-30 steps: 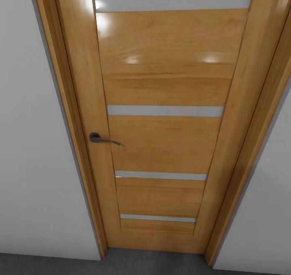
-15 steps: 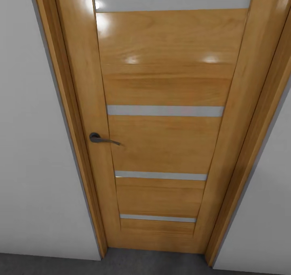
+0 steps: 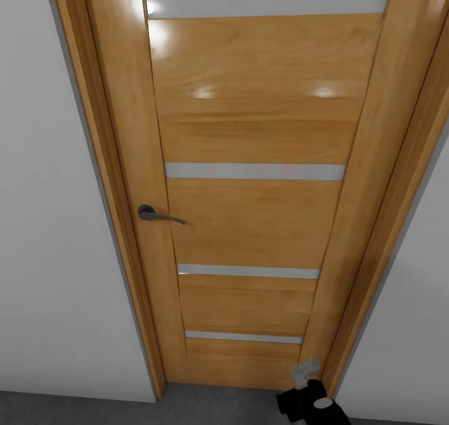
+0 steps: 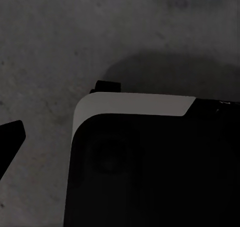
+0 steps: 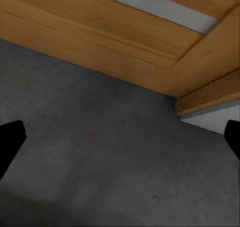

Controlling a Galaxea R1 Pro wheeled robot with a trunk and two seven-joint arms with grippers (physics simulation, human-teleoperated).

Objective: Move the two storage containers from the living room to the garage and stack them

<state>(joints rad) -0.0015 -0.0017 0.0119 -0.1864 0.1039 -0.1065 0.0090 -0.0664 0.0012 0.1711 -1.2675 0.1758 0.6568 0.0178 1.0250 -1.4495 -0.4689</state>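
Wooden door (image 3: 249,181): one handle (image 3: 157,214), four stripes.

Right arm (image 3: 312,400): newly enters the head view at the lower edge, a black and pale grey segment in front of the door's (image 3: 249,225) bottom right corner, beside the frame (image 3: 368,288).
Camera: unshifted, so the arm itself has risen.
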